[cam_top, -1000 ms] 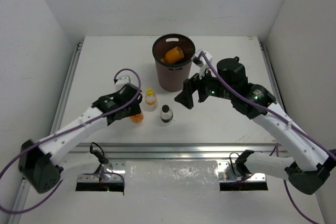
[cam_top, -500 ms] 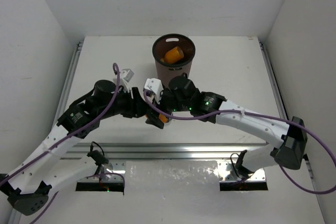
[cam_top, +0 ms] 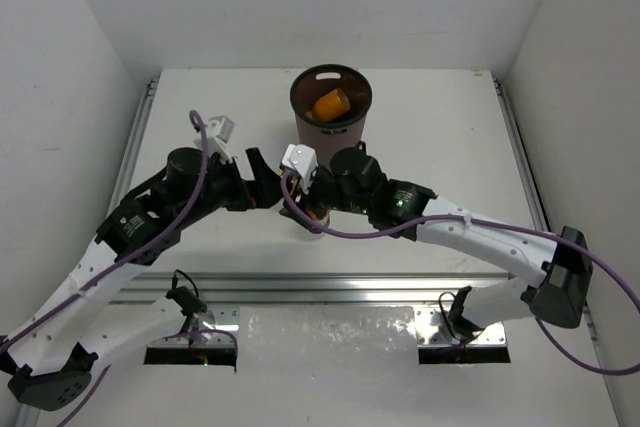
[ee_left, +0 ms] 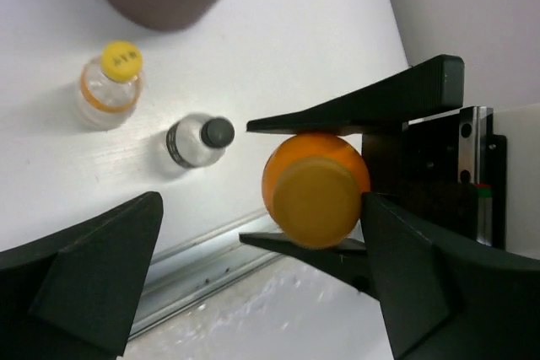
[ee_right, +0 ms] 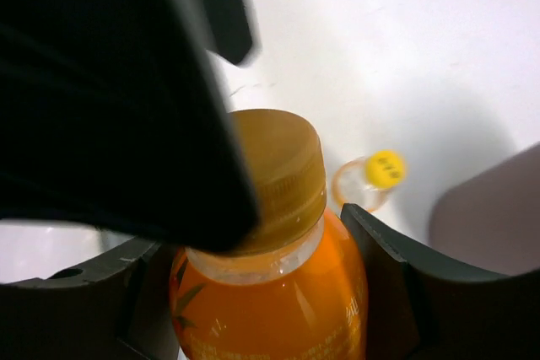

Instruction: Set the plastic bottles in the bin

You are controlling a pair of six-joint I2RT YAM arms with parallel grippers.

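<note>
Now | left jaws wide apart | right jaws clamped on orange bottle [ee_right: 278,309]

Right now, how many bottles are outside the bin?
3. An orange bottle is gripped in the right tool. A yellow-capped bottle and a clear bottle stand side by side on the table. More may be hidden in the top view.

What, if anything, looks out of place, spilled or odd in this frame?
Nothing spilled or damaged. One oddity: both hands crowd a single orange bottle in front of the bin. The right hand clamps it, while the left hand stands wide open around it. The yellow-capped bottle and dark-capped bottle stand upright on the table.
</note>
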